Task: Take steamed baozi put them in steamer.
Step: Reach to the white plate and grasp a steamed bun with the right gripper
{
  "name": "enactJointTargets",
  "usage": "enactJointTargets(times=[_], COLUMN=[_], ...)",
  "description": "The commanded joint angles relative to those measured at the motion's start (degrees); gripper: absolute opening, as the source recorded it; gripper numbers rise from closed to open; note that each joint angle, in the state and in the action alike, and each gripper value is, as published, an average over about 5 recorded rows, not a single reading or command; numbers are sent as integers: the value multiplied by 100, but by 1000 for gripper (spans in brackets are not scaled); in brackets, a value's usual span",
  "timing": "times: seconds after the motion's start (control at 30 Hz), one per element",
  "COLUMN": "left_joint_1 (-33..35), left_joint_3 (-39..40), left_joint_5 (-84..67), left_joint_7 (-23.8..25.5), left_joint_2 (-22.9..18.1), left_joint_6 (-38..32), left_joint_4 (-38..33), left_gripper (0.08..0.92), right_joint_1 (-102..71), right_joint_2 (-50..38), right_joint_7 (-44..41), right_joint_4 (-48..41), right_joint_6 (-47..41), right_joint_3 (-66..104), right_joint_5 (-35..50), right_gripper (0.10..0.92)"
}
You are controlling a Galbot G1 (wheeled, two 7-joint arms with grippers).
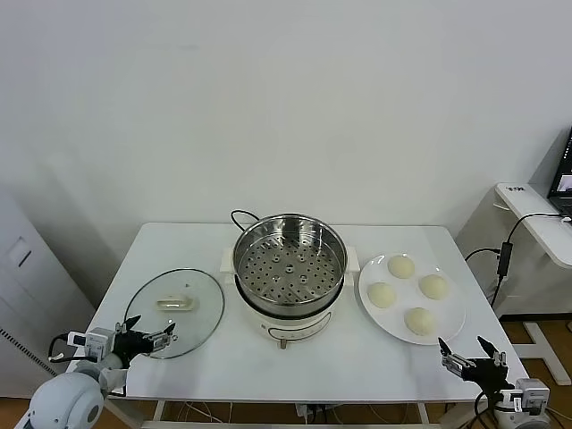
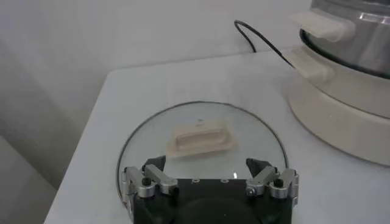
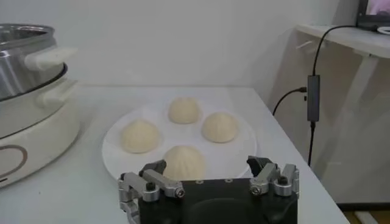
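Only from the head view, steamer (image 1: 290,264) floor empty; both jaws spread, four baozi (image 3: 183,111) on plate (image 3: 237,159).

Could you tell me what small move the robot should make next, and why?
Probably the right gripper should move forward over the plate to the nearest steamed baozi. All four buns sit on the plate, the steamer holds none, and both grippers hang open and empty at the table's near edge, the left gripper by the glass lid.
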Motion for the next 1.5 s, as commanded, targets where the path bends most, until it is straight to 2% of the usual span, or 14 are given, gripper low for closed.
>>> enactJointTargets(times=[0.03, 0.33, 0.43, 0.6, 0.83, 1.1, 1.3, 1.5], left_joint_1=[4, -42, -64, -64, -72, -82, -68, -62], left_joint_3=[4, 11, 20, 23, 43, 20, 14, 2], left_joint_5=[-17, -13, -7, 41, 108, 111, 99, 97], left_joint_7=[-4, 1, 1, -1, 0, -1, -3, -8], left_joint_2=[11, 76, 78, 61, 41, 35, 30, -14], left_joint_6=[7, 8, 18, 12, 21, 64, 111, 161], left_joint_4=[-27, -14, -24, -68, -35, -100, -175, -211], left_gripper=[823, 823, 823, 823, 823, 823, 823, 823], right_joint_1=[151, 1678, 2387, 3816, 5809, 8251, 9771, 10357], right_joint_2=[-143, -1268, -1708, -2101, -2516, -2642, -1988, -1214], right_joint_7=[-288, -777, -1057, -2147, -3359, -4937, -5675, -6057], right_joint_4=[-101, -1104, -1700, -2729, -3819, -4852, -5895, -6754], right_joint_6=[90, 678, 973, 1428, 1795, 2044, 2170, 2228], right_joint_3=[96, -172, -541, -1297, -3192, -5855, -7667, -8472], right_joint_5=[-1019, -4272, -4860, -5318, -5267, -4654, -3988, -4106], right_gripper=[823, 823, 823, 823, 823, 823, 823, 823])
